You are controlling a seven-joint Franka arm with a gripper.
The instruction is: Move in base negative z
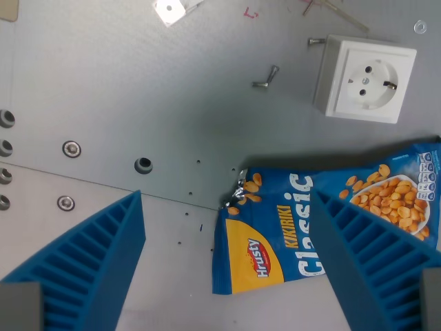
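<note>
My gripper (231,255) is open, with two blue ribbed fingers (89,258) at the lower left and lower right of the wrist view. A blue snack bag (289,234) printed with "Classic" and a picture of peanuts lies flat on the grey metal table (172,89). The bag lies between and under the fingers, toward the wrist view's right. The right finger (372,262) covers part of the bag. Nothing is held.
A white wall socket box (365,79) stands at the upper right. A small bolt (265,77) lies near it, and another bolt (315,42) at its corner. A white tag (169,10) lies at the top. Bolt heads and holes (71,148) dot the plate at left.
</note>
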